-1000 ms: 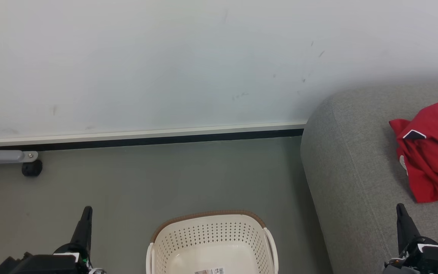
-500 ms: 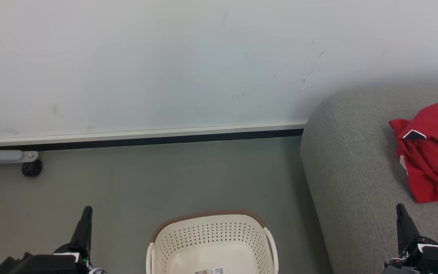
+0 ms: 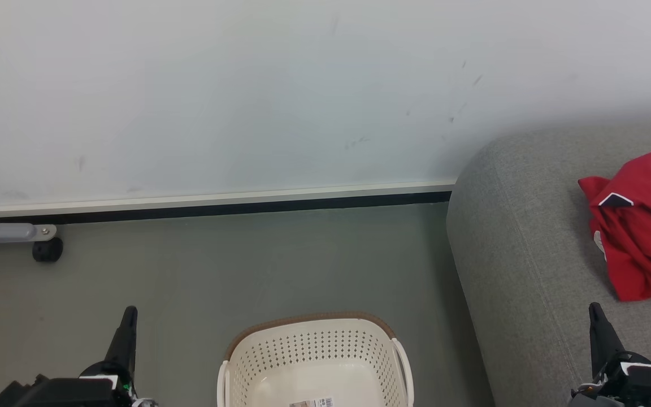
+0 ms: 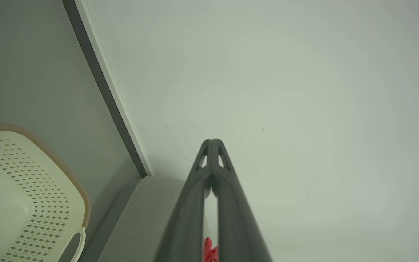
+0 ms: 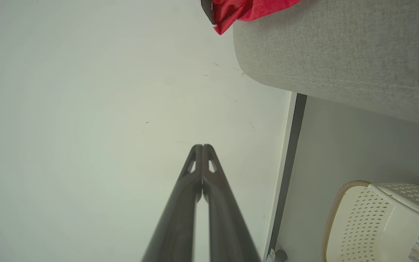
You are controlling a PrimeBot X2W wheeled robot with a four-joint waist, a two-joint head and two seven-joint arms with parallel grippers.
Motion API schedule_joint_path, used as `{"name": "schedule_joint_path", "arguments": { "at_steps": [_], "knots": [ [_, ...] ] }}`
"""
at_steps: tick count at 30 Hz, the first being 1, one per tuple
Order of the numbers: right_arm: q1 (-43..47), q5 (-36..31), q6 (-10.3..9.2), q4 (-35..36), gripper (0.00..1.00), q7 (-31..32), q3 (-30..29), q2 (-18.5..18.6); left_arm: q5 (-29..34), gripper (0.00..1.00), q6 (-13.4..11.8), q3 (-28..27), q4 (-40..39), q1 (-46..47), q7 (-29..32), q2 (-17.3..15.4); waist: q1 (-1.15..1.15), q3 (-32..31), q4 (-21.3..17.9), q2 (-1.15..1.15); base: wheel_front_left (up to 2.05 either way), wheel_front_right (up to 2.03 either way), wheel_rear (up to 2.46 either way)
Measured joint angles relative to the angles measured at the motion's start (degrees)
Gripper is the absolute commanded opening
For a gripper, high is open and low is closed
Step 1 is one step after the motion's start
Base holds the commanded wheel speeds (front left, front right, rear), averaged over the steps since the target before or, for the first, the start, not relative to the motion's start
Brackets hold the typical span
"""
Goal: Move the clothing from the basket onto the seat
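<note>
Left gripper (image 3: 128, 323) and right gripper (image 3: 597, 319) are both pinched closed, tips touching, nothing between them. You can see it clearly in both wrist views. They sit low at either side of the head view, pointing up toward the wall (image 3: 246, 85), which looks to me like a parked pose rather than a reach for anything.

Reason seems pretty obvious: the clothing (image 3: 639, 226) is lying in a rumpled red heap on the seat (image 3: 517, 254), over at the right edge of the head view and partly cut off by it, well apart from the basket (image 3: 314, 319). The basket stands on the floor (image 3: 218, 271) between the two arms, near the seat's rounded corner. What shows of its inside is bare cream plastic with a barcode sticker (image 3: 314, 403) on the bottom. Its near part runs off the bottom of the picture, so I can't swear nothing's in there.

My read: job's basically still to do, and the arms are kept low and clear so they don't snag the fabric or knock the basket. There might also be a quick check of that hidden near part
</note>
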State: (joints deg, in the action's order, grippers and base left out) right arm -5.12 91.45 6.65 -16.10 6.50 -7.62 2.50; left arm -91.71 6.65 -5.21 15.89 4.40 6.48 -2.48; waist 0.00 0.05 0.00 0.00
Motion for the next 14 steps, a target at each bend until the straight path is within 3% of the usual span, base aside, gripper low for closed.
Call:
{"name": "schedule_joint_path", "arguments": {
  "at_steps": [14],
  "knots": [
    [-0.01, 0.07, 0.09, -0.02, 0.0, -0.01, 0.01, 0.0, 0.0, 0.0, 0.4, 0.0, 0.04, 0.02, 0.0, 0.0, 0.0, 0.0, 0.0, 0.0, 0.0, 0.0, 0.0]
  ]
}}
